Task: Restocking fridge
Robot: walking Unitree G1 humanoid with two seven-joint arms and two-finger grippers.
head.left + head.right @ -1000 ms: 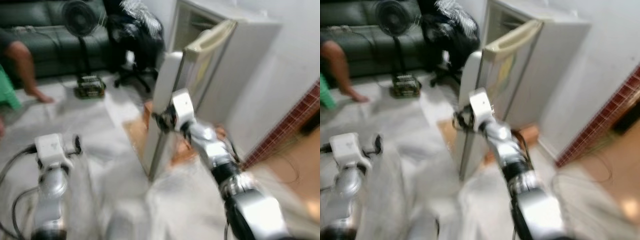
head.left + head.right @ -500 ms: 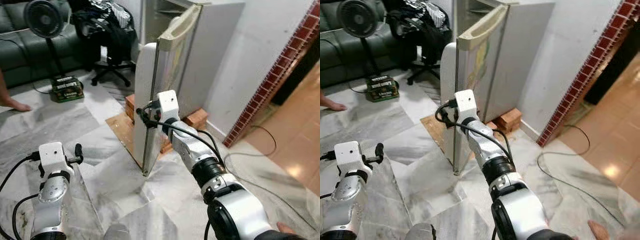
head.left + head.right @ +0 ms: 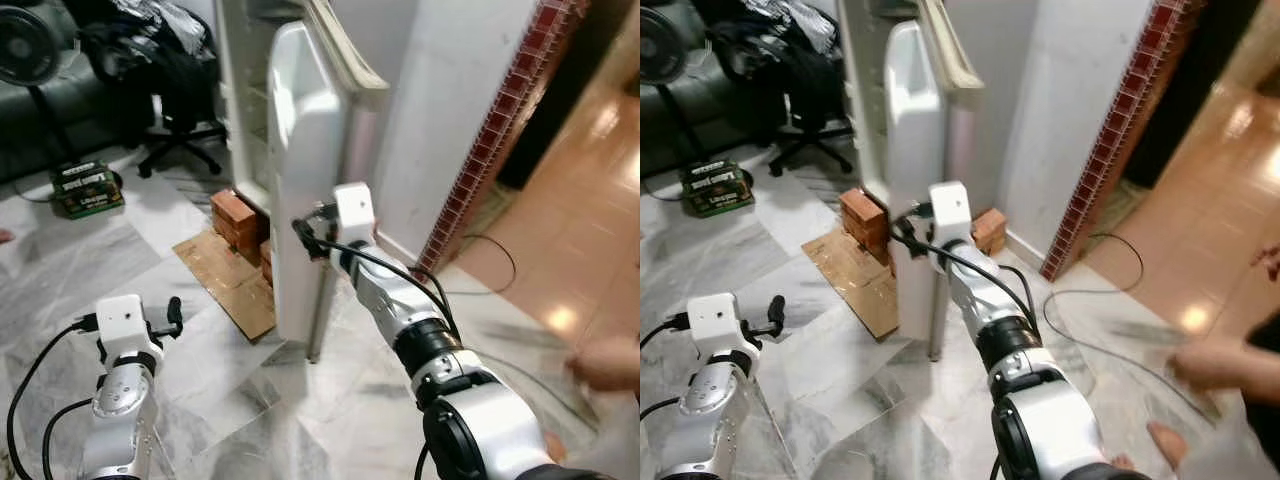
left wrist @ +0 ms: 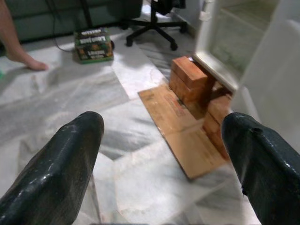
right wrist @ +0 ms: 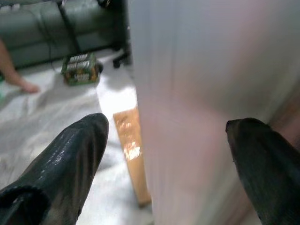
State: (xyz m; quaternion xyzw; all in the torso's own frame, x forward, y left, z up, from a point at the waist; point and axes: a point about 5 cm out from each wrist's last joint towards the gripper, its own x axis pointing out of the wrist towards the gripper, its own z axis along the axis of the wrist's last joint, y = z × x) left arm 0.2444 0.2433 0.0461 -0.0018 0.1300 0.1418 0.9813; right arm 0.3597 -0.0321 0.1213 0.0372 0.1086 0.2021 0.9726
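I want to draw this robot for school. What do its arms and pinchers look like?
Both arms are shiny silver metal made of rounded segments, with black rings at the joints. Each wrist carries a white boxy block, and black cables loop from it. The left gripper and right gripper each have two long, glossy black fingers with rounded tips.

A white fridge (image 3: 250, 90) stands upright at about 12 o'clock, raised off the marble floor on red bricks (image 3: 236, 218). Its white door (image 3: 300, 180) is swung open, edge-on and reaching toward 6 o'clock, with a cream strip along its top edge. Pale shelves show dimly inside the cabinet at 11 o'clock.
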